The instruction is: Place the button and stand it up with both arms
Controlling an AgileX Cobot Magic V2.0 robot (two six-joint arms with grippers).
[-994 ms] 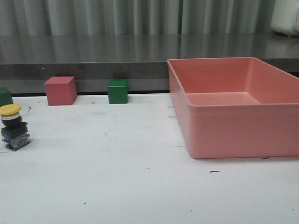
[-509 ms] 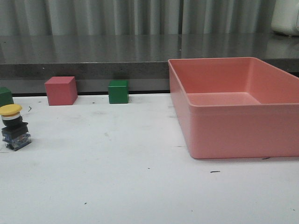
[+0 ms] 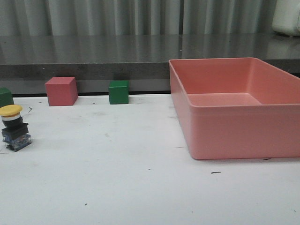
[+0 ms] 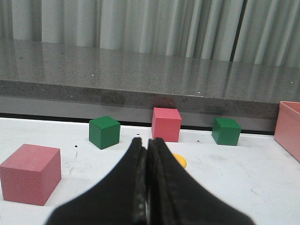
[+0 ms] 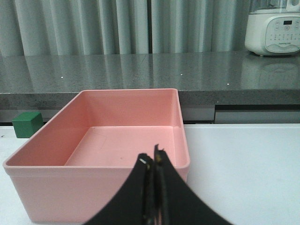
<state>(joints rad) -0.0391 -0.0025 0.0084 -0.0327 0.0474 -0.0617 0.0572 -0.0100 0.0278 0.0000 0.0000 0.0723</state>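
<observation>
risk, judged: the button (image 3: 12, 128) is tall on a small base, cap-heavy; a sideways nudge from a closing finger would likely tip it. it stands at the far left edge of the front view, so a grasp there may be made partly out of that camera's sight. the pink cube (image 4: 30, 174) and green cube (image 4: 104, 132) lie near the left arm's path and could be knocked.

button: upright on the table (image 3: 140, 187), yellow cap up, well apart from the bin (image 3: 234, 136). in the left wrist view only a sliver of yellow cap is seen, just beyond the left gripper (image 4: 146, 154) tips.

left gripper: fingers pressed together, nothing held. right gripper (image 5: 153, 164): fingers likewise together, nothing held, pointed toward the bin, far from the button.
</observation>
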